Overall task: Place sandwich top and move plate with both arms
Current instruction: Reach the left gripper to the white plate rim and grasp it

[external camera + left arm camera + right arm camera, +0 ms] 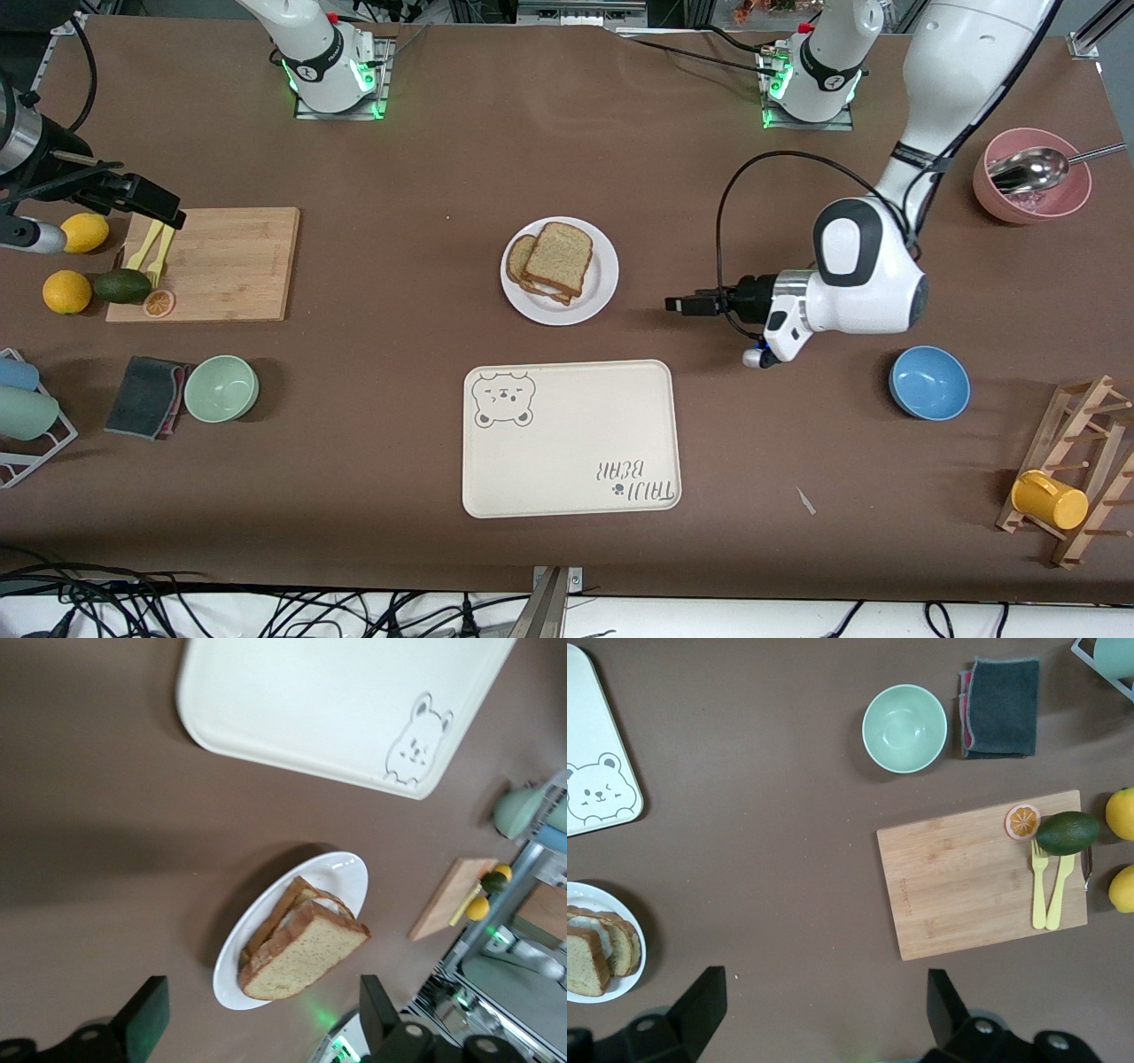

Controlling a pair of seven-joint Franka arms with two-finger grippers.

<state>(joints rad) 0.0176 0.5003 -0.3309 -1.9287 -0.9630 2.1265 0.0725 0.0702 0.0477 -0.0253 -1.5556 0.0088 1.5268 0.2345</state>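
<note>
**The bread could slide off when the plate moves**

The sandwich top (560, 257) is a plain brown bread slice. It already lies on the stack of bread on the plate (601, 282). It does not sit straight on the slices under it. It leans a bit and hangs past them, and the lower bread sticks out toward the right arm's end of the table. The plate is in the middle of the table, just farther from the front camera than the cream tray (571, 437) with the bear on it.

The left gripper (687, 304) is well above the table, near the plate, on the side toward the left arm's end of the table. Its fingers (146, 1028) are spread wide apart and hold nothing. The right gripper (151, 206) is up over the wooden board (226, 263), well apart from the plate. Its fingers (700, 1010) are wide apart too, with nothing in them. That arm is waiting.

I think moving the plate is the job left to do. The plate rim is thin and low, so a finger could slip off it or push the plate along the table. If one arm lifts or pulls first, the plate could tip. Then the loose top slice may slide off. The tray is close, so the plate could bump its edge.
</note>
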